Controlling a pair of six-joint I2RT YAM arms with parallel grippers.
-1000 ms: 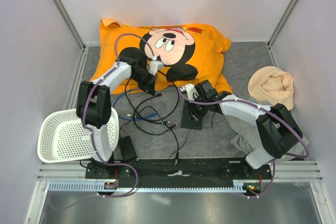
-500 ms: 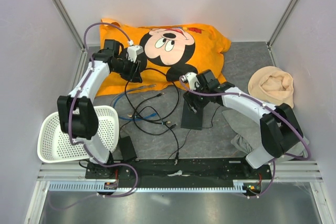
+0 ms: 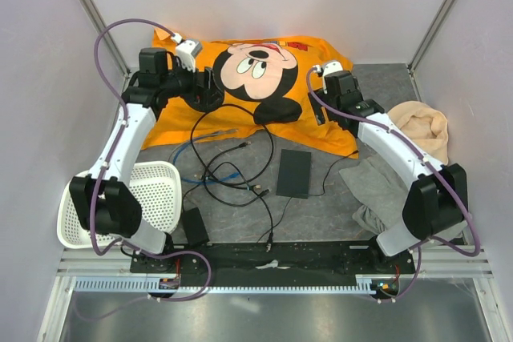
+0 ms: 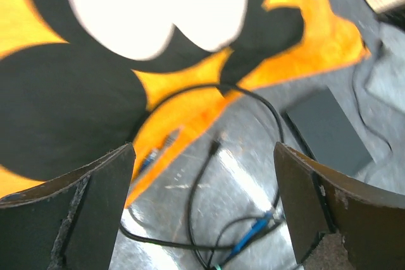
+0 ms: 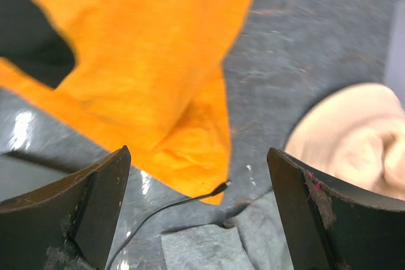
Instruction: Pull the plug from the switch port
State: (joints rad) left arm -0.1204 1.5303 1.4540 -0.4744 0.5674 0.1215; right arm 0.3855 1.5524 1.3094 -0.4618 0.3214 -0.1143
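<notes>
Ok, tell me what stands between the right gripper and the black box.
Nothing visible. The right gripper hangs open above the near edge of the pillow; the box lies uncovered on the table just off that edge. A thin cable lies to its right.

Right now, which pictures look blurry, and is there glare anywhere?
Top external: sharp, evenly lit, with soft shadows. Left wrist: smeared by blur, the orange pillow soft, a bright glare streak on the grey mat. Right wrist: mildly soft, a glare patch on the mat at left.
</notes>
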